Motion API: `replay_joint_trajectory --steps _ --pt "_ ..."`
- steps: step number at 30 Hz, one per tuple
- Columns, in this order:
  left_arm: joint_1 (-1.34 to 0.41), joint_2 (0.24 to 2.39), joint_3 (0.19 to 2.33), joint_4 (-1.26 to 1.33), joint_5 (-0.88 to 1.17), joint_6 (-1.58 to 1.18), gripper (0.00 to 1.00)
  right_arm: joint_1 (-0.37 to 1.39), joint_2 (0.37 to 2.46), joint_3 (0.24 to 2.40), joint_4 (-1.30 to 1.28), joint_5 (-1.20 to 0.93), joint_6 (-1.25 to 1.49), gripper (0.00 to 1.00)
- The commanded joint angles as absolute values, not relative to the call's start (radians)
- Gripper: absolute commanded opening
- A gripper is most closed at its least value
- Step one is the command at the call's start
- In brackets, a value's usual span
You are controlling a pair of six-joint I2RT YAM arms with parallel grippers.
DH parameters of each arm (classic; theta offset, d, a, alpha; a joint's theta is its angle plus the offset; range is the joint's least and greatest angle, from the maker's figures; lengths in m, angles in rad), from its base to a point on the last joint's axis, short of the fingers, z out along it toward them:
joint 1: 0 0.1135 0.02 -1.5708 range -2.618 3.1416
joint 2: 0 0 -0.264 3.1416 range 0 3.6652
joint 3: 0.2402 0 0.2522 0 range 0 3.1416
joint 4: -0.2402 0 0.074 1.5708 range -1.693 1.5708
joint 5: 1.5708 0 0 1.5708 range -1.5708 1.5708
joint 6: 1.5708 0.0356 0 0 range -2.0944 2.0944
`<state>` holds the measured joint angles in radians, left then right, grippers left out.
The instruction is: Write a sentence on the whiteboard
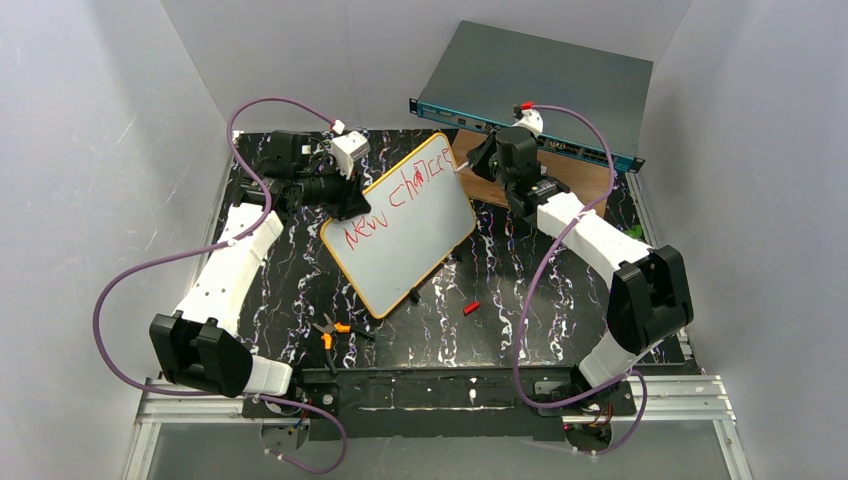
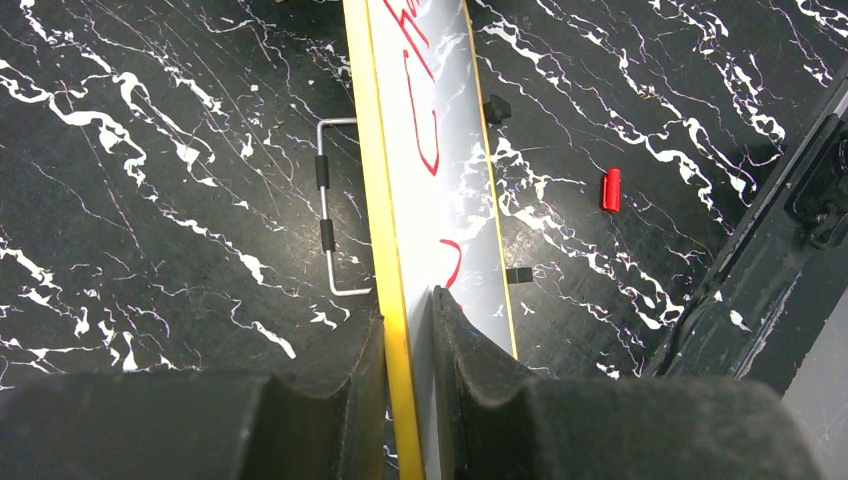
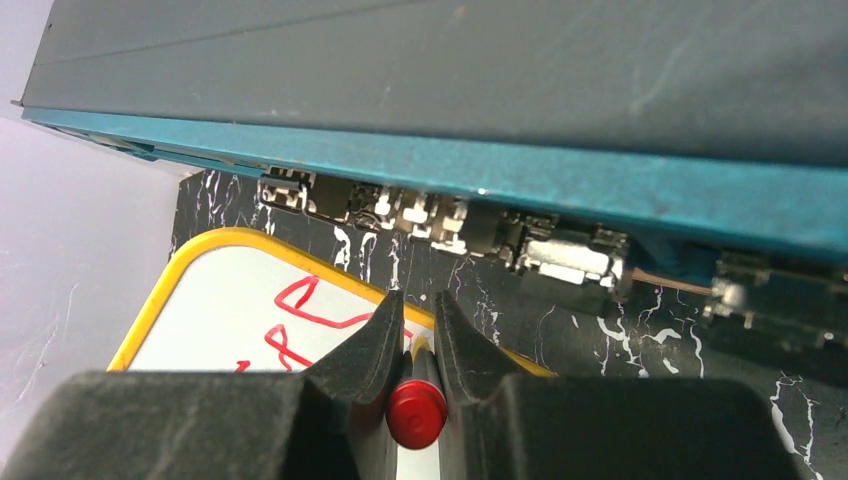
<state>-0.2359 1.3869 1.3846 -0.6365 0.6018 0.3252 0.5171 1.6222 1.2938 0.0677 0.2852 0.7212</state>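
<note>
The whiteboard (image 1: pixel 405 235), white with an orange rim, stands tilted on the black marbled table. Red writing, the sentence (image 1: pixel 398 197), runs along its upper part and reads roughly "new chances". My left gripper (image 1: pixel 347 203) is shut on the board's left edge; in the left wrist view its fingers (image 2: pixel 460 340) clamp the whiteboard (image 2: pixel 440 120) from both sides. My right gripper (image 1: pixel 468 165) is at the board's far right corner, shut on a marker (image 3: pixel 416 412) with a red end cap. The marker's tip is hidden near the whiteboard (image 3: pixel 225 310) rim.
A red marker cap (image 1: pixel 471 308) lies on the table right of the board. Orange-handled pliers (image 1: pixel 330 332) lie near the front. A teal-fronted rack unit (image 1: pixel 540 85) and a brown wooden board (image 1: pixel 585 180) sit behind the right gripper. A bent metal wire (image 2: pixel 328 210) lies beside the board.
</note>
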Motion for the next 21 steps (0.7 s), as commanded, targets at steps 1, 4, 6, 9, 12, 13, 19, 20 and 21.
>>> replay_joint_trajectory --steps 1,4,6,9,12,13,19,20,21 --pt "-0.245 1.379 1.413 -0.62 0.58 0.411 0.0 0.524 1.599 1.297 0.096 0.27 0.712 0.01" --pt "-0.245 1.38 1.414 -0.62 0.581 0.411 0.0 0.531 1.598 1.305 0.101 0.254 0.712 0.01" --pt "-0.245 1.382 1.415 -0.62 0.58 0.41 0.0 0.536 1.597 1.309 0.104 0.243 0.713 0.01" --pt "-0.246 1.386 1.418 -0.618 0.583 0.41 0.0 0.543 1.599 1.32 0.099 0.233 0.716 0.01" --pt "-0.246 1.388 1.42 -0.617 0.585 0.408 0.0 0.546 1.601 1.332 0.093 0.226 0.729 0.01" --pt "-0.247 1.388 1.42 -0.617 0.585 0.408 0.0 0.547 1.603 1.334 0.09 0.224 0.733 0.01" --pt "-0.247 1.39 1.42 -0.617 0.585 0.408 0.0 0.553 1.605 1.351 0.095 0.221 0.74 0.01" --pt "-0.247 1.391 1.419 -0.617 0.585 0.409 0.0 0.554 1.603 1.356 0.096 0.22 0.739 0.01" --pt "-0.246 1.39 1.418 -0.617 0.585 0.409 0.0 0.554 1.603 1.363 0.097 0.22 0.741 0.01"
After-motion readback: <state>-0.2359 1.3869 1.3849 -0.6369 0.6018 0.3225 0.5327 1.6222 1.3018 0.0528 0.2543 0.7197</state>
